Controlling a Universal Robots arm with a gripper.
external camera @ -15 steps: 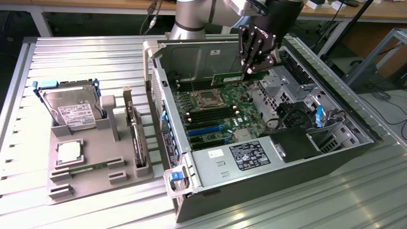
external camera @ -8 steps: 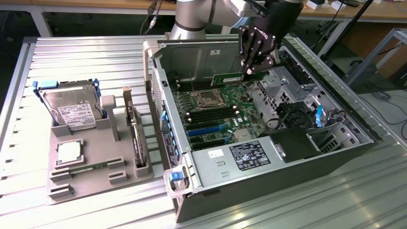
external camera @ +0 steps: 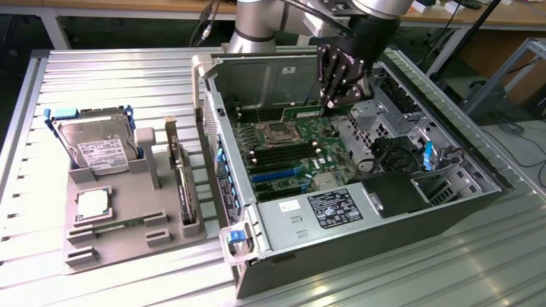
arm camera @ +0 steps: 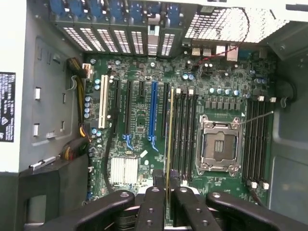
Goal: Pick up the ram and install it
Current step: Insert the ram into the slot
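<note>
The end effector (external camera: 335, 102) (arm camera: 167, 182) is starting to open on the ram (external camera: 300, 112) (arm camera: 169, 130), with the stick edge-on between its fingers inside the open case (external camera: 265, 80). The ram reaches out from the fingertips over the motherboard (arm camera: 139, 125). It lines up with the memory slots (arm camera: 184, 130), and the CPU socket (arm camera: 219, 144) lies just beyond them.

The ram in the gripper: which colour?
The ram is green; exterior view shows it best.
</note>
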